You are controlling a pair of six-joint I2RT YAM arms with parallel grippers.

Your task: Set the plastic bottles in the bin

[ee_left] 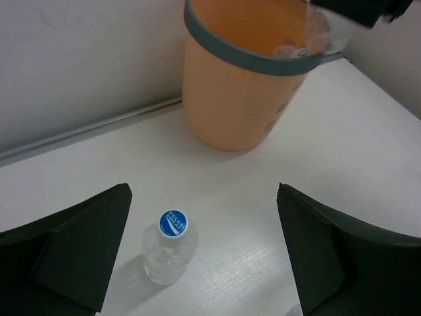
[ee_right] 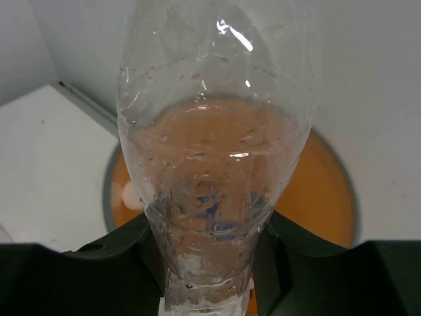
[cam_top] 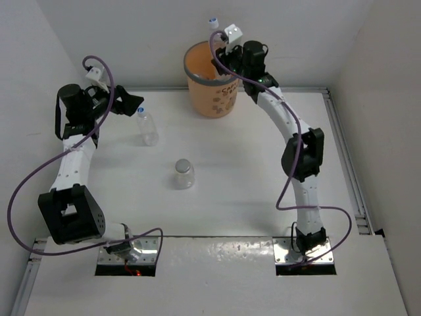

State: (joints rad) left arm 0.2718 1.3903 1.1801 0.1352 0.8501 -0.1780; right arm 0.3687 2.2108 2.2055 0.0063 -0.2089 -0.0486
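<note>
A white table (cam_top: 230,197) with a faint wood grain (plainest in the left wrist view) meets plain white walls (cam_top: 131,33) at back and sides. A metal rail (cam_top: 348,171) runs along its right edge, and shiny metal plates (cam_top: 150,249) sit at its near edge.

- The clear bottle (ee_right: 217,164) runs off the top and bottom edges of the right wrist view and hides much of the bin (ee_right: 329,181).
- The bin's printed marks are too small to read.
</note>
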